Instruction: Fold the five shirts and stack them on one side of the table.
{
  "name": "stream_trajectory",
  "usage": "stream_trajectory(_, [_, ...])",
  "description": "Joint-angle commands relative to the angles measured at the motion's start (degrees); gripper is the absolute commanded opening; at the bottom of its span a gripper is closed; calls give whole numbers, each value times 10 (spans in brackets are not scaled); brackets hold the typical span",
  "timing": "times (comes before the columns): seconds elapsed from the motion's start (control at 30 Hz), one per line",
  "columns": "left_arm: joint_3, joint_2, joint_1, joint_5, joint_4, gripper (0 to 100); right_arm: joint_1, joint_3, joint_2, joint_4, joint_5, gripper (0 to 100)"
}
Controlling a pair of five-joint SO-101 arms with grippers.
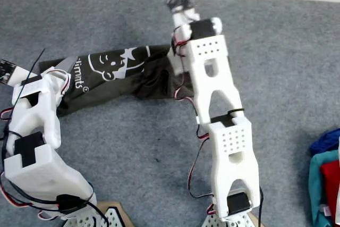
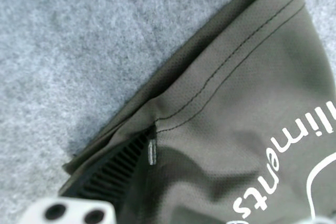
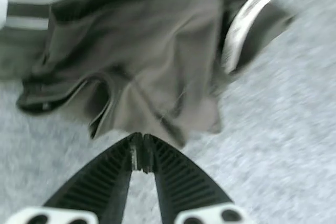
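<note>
The bench (image 1: 133, 147) is covered in a grey, felt-like cloth that runs to a pale wall at the far edge. A dark olive shirt (image 1: 122, 75) lies on it in the far half, stretched from the left side toward the middle. Its white print faces up, and its right end is bunched into folds. At the right edge lies a pile of shirts (image 1: 326, 179) in blue, teal and red, cut off by the frame and well apart from the olive one. The left arm's base (image 1: 79, 217) and the right arm's base (image 1: 231, 219) stand at the near edge.
</note>
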Motion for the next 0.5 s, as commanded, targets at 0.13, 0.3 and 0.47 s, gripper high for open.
stream_trajectory(0.13, [-8,3,12,1,-11,546,-68,168,-216,2,21,26])
stream_trajectory(0.3, [-7,3,12,1,-11,546,-76,390,-327,-124,24,26])
stream_trajectory(0.47, [-7,3,12,1,-11,546,-82,593,-358,-288,24,34])
